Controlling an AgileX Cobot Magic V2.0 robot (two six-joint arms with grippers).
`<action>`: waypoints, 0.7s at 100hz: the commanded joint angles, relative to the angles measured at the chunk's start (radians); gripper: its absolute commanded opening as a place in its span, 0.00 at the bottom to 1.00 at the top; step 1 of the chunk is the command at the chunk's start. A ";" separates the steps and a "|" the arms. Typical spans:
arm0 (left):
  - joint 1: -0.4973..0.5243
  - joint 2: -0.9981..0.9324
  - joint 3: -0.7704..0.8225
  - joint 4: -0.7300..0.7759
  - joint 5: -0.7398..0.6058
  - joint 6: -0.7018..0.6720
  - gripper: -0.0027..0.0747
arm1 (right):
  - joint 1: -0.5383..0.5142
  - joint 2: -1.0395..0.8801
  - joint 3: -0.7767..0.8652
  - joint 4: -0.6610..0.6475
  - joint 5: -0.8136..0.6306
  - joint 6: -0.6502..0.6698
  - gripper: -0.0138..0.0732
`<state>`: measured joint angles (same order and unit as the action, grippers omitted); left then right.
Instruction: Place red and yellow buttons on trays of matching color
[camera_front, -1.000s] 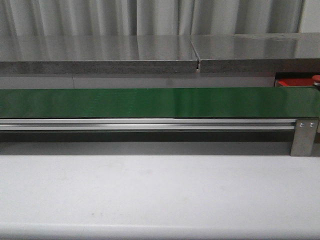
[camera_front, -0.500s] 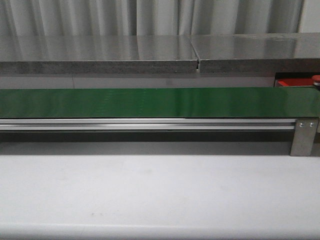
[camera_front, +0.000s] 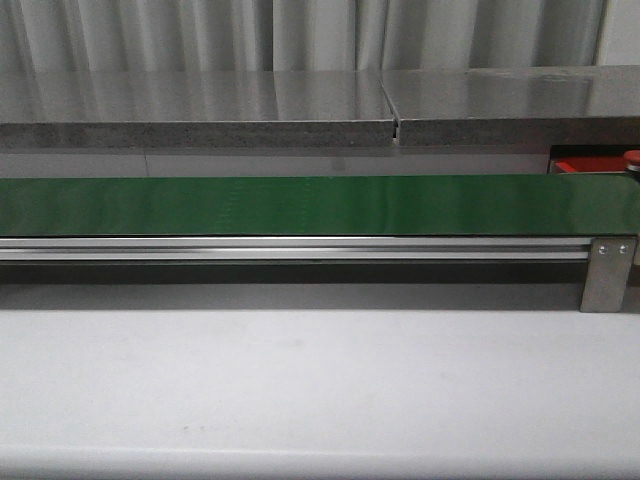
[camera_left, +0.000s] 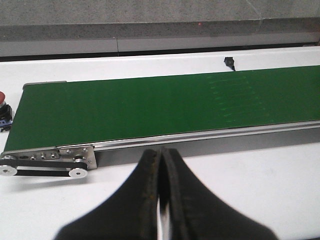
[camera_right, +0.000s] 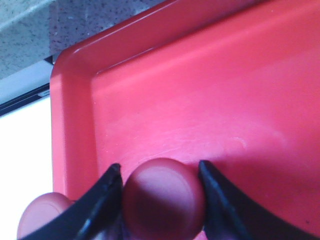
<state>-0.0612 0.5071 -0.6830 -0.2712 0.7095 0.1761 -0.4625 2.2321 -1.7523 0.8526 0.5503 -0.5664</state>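
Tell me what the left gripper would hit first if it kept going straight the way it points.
The left gripper, jaws closed and empty, points over bare white table at the green conveyor belt. It would probably meet the belt's near metal side rail first, though height is unclear.

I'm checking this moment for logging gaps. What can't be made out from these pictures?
- Second red button, right wrist view: cut off by the frame edge and the gripper finger.
- Red tray, front view: only a sliver shows behind the green belt; contents hidden.
- Red button between the right gripper's fingers: whether it touches the tray is unclear.
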 joint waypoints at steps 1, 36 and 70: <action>-0.009 0.007 -0.026 -0.021 -0.079 -0.002 0.01 | 0.000 -0.062 -0.032 0.036 -0.023 -0.007 0.63; -0.009 0.007 -0.026 -0.021 -0.079 -0.002 0.01 | 0.000 -0.071 -0.032 0.037 -0.002 -0.007 0.71; -0.009 0.007 -0.026 -0.021 -0.079 -0.002 0.01 | 0.000 -0.148 -0.030 0.018 0.041 -0.041 0.71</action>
<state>-0.0612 0.5071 -0.6830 -0.2712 0.7095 0.1761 -0.4625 2.1837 -1.7523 0.8523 0.5950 -0.5862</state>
